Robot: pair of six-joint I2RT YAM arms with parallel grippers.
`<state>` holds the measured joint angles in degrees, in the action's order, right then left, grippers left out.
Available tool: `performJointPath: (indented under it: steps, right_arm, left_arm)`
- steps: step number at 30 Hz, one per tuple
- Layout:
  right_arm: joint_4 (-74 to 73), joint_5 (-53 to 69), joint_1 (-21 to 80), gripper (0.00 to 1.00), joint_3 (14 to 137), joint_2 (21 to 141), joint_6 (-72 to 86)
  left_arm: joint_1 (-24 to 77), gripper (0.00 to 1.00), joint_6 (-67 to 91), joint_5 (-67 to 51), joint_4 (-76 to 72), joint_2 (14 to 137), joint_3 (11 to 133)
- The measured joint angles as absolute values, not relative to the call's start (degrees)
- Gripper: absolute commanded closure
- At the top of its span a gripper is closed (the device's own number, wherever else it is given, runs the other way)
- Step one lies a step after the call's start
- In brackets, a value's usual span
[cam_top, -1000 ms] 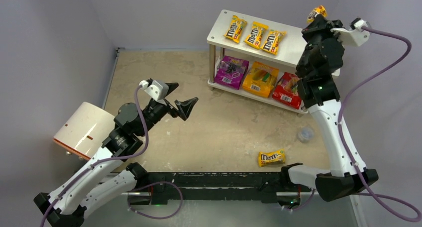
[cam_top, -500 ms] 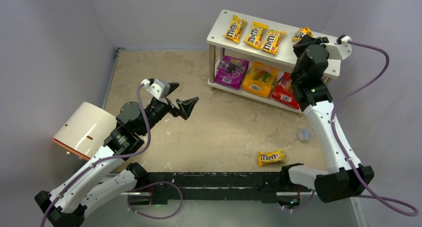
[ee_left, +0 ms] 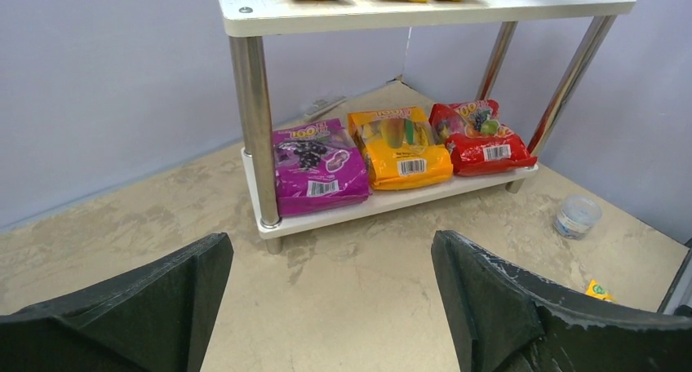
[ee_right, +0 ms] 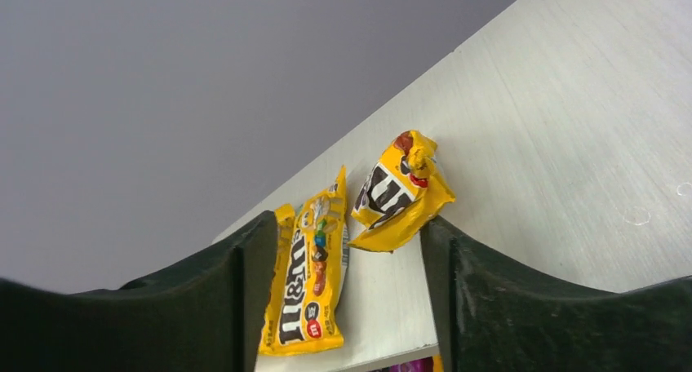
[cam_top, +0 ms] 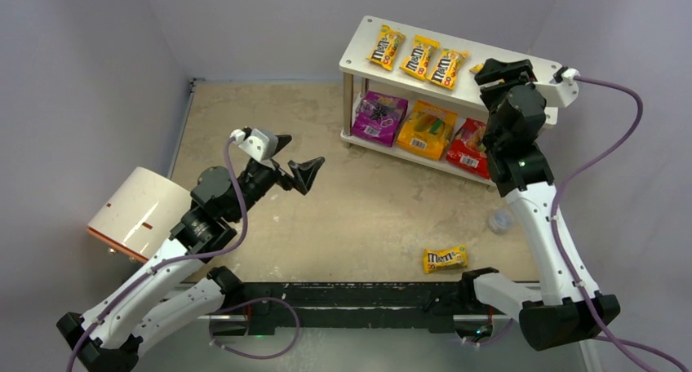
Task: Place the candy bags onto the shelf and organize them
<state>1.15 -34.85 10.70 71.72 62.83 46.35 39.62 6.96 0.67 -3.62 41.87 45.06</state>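
Note:
The shelf (cam_top: 359,50) stands at the back right. Three flat yellow candy bags (cam_top: 419,56) lie in a row on its top board. My right gripper (cam_top: 499,68) hovers over that board's right part, open. In the right wrist view a crumpled yellow packet (ee_right: 400,192) lies loose on the board (ee_right: 571,103) just beyond my open right gripper (ee_right: 343,225), next to a flat packet (ee_right: 308,278). Purple (cam_top: 378,116), orange (cam_top: 426,129) and red (cam_top: 471,148) pouches fill the lower tier. One more yellow packet (cam_top: 445,259) lies on the table near the front. My left gripper (cam_top: 295,161) is open and empty, mid-table.
A white-and-tan cylinder (cam_top: 137,211) lies on its side at the left, beside my left arm. A small clear round object (cam_top: 500,220) sits on the table below the shelf's right end. Grey walls close in the back and both sides.
My right gripper came down and left from above the shelf's right end onto the top board and opened, letting go of the yellow packet. The left arm has not moved.

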Motion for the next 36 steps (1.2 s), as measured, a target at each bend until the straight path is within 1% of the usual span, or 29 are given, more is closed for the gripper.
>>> performJointPath:
  steps: [4,5,6,7,8,11,15,19,22,26,29,31,36]
  right_arm:
    - [-0.34,-32.99,10.70,0.21,71.79,62.19,44.01]
    - [-0.80,-32.73,10.70,0.20,72.03,62.00,42.98]
    - [-1.32,-32.27,10.70,0.15,72.40,61.84,41.82]
    - [-1.87,-31.75,10.70,0.03,73.03,61.73,40.32]
    - [-2.28,-31.16,10.70,0.01,73.71,61.73,38.79]
    - [-5.56,-27.90,10.70,0.01,78.67,62.46,29.95]
    - [-11.73,-25.21,10.70,0.01,87.96,64.71,19.84]
    - [-16.29,-24.91,10.70,0.02,92.84,66.19,11.90]
    - [-20.95,-24.34,10.70,0.06,96.53,68.73,7.16]
    - [-28.62,-21.74,10.04,0.12,104.97,75.61,1.26]
    - [-35.81,-17.02,8.47,0.19,112.33,81.45,-2.57]
    - [-39.55,-13.98,7.14,0.22,116.38,84.68,-4.10]
    - [-44.71,-10.00,3.99,0.28,120.31,88.58,-5.23]
  left_arm:
    - [39.62,0.01,6.96,0.93,-3.60,42.22,45.06]
    - [39.62,0.01,6.96,0.93,-3.60,42.39,45.06]
    - [39.62,0.01,6.96,0.93,-3.53,42.57,45.06]
    - [39.62,0.01,6.96,0.93,-3.51,42.68,45.06]
    - [39.62,0.01,6.96,0.93,-3.46,42.81,45.06]
    - [39.62,0.00,6.96,0.93,-3.44,43.11,45.06]
    - [39.62,0.00,6.94,0.86,-3.38,43.57,45.06]
    - [39.62,0.00,6.94,0.69,-3.29,44.47,45.06]
    - [39.62,0.00,6.94,0.69,-3.25,45.01,45.06]
    - [39.62,0.00,6.94,0.69,-2.76,45.25,45.06]
    - [39.62,0.00,6.92,0.51,-2.44,45.25,45.06]
    - [39.62,0.00,6.92,0.16,-2.42,45.39,45.06]
    - [39.62,0.00,6.92,-0.49,-2.42,45.82,45.06]
